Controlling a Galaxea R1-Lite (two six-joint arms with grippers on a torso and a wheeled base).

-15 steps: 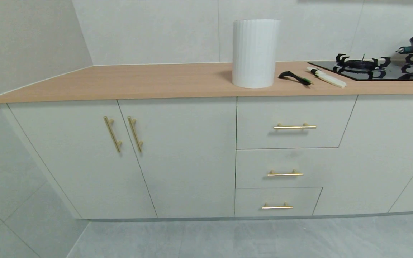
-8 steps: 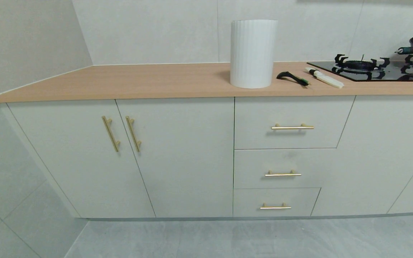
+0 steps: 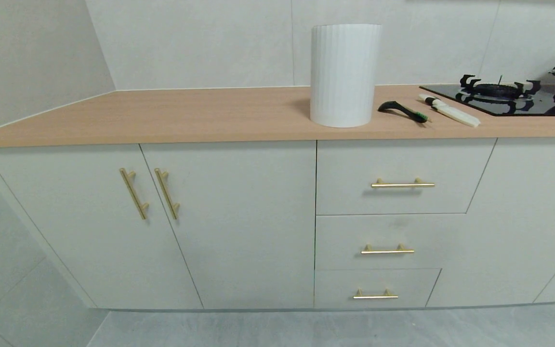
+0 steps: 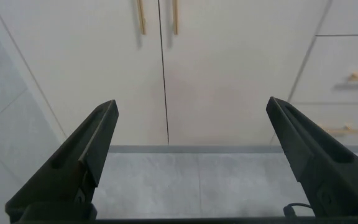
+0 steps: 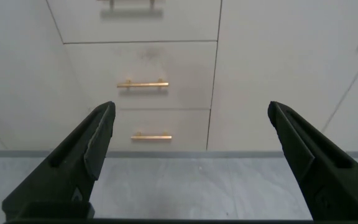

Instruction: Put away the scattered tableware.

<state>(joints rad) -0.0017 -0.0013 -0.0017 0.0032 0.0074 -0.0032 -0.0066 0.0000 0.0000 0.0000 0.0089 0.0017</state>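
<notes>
Black with a green tip, the hooked utensil is lying just beside the pale utensil. Whether they are touching cannot be told. Both are resting on the wooden countertop, between the white ribbed jar and the stove. Nothing is holding either utensil, so the task is judged to be at the approach stage, with nothing put away yet.

Over the last second the whole head view is shifting. The cabinet fronts are showing larger and the counter's left corner is sliding out of the picture. This is the camera moving, not the things: the jar and the two utensils are keeping the same arrangement. The likely meaning is that the robot is closing on the counter and bringing the utensils toward reach.

The left claw is hanging low with its fingers wide apart and empty, facing the cabinet doors near the floor. The right claw is likewise spread apart and empty, facing the drawers.

Both utensils are lying well above and beyond both claws. They are sitting on the counter over the drawer stack that the right claw is facing, so they are judged nearer to that claw. From the left claw they are lying up and off toward the right claw's side.
</notes>
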